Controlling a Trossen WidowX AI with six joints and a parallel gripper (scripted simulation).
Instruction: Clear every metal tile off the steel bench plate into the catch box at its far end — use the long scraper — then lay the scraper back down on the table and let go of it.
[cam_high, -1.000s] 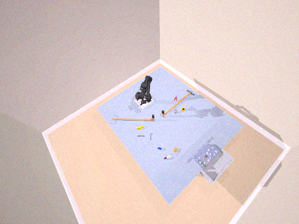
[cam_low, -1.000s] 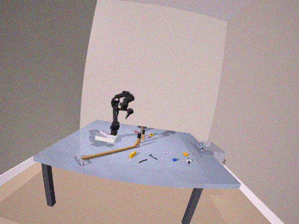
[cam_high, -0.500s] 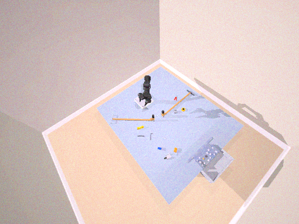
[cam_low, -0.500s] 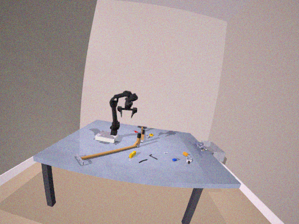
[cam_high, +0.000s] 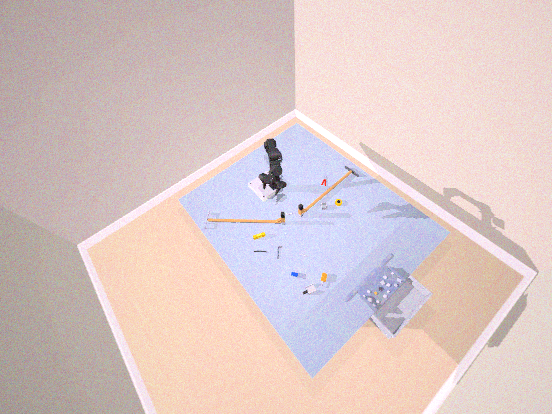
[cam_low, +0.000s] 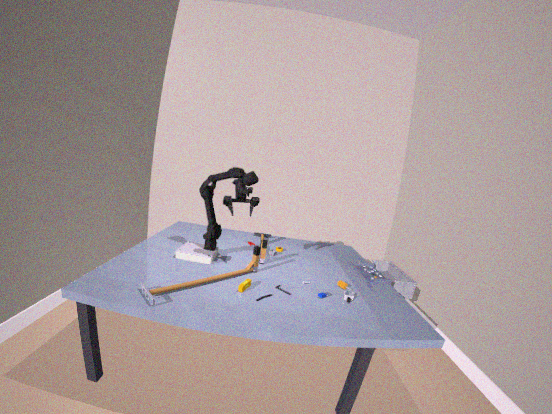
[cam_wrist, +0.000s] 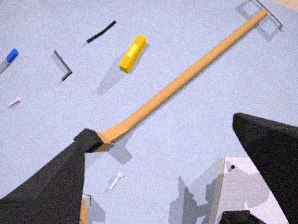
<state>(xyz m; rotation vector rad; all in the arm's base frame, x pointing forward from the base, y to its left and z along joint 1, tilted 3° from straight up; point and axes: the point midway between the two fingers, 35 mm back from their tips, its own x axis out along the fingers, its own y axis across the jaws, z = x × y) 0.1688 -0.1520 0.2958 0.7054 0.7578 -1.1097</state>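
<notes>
Now hovering above the table (cam_high: 310, 340) (cam_low: 200, 315) (cam_wrist: 165, 30) with the pincer (cam_high: 271, 190) (cam_low: 241, 215) (cam_wrist: 161, 135) wide open. Seeing a long-handled tool (cam_high: 245, 220) (cam_low: 200, 282) (cam_wrist: 190, 72) lying near left (can't tell which is the scraper), another long tool (cam_high: 327, 191) (cam_low: 263, 240) (cam_wrist: 83, 210) farther back, and tiles (cam_high: 375, 293) (cam_low: 372, 272) beside the catch box (cam_high: 419, 299) (cam_low: 407, 287) at right.
</notes>
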